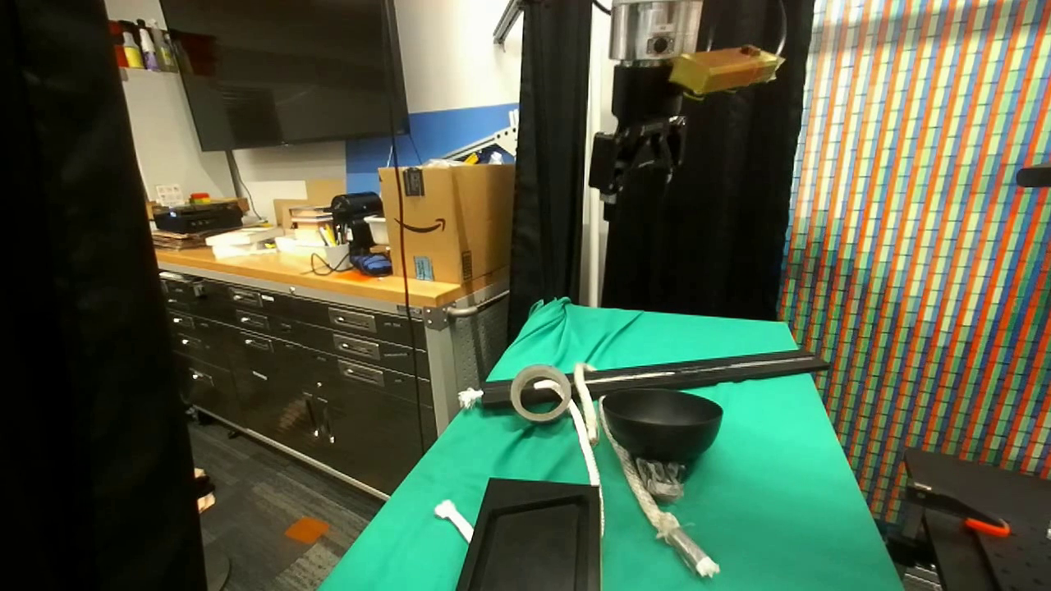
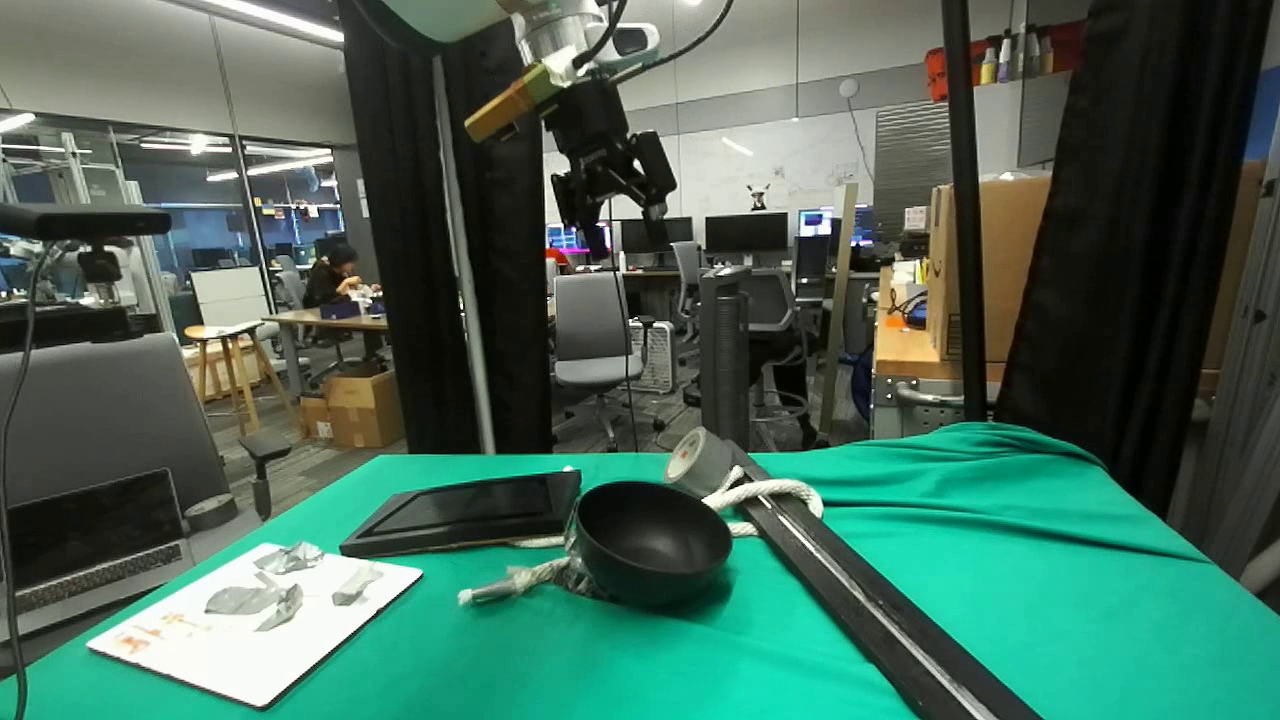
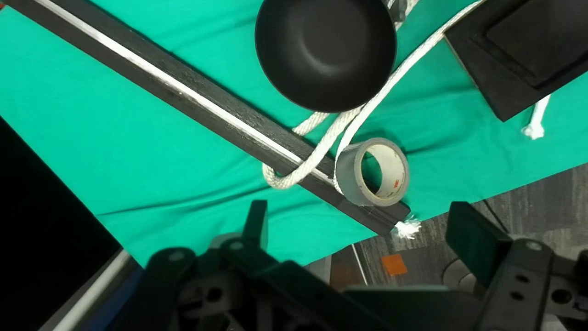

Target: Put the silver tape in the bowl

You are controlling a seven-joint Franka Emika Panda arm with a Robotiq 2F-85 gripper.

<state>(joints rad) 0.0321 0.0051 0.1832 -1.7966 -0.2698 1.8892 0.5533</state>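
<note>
The silver tape [image 3: 350,174] is a grey ring standing on its edge, somewhat tilted, at the end of a black beam. It also shows in both exterior views [image 1: 519,396] [image 2: 712,462]. The black bowl [image 3: 326,55] stands near it on the green cloth, with nothing in it; it shows in both exterior views [image 1: 663,428] [image 2: 650,535]. My gripper [image 3: 358,216] is open and empty. In both exterior views [image 1: 640,176] [image 2: 627,240] it hangs high above the table, apart from tape and bowl. In the wrist view the tape appears just beyond the gap between the fingers.
The long black beam [image 3: 202,99] lies across the cloth. White rope [image 3: 321,147] loops over it and runs beside the bowl. A flat black rectangular pad [image 1: 538,542] lies nearby. A white board [image 2: 260,660] with silver scraps lies at the table's side. The table edge is close to the tape.
</note>
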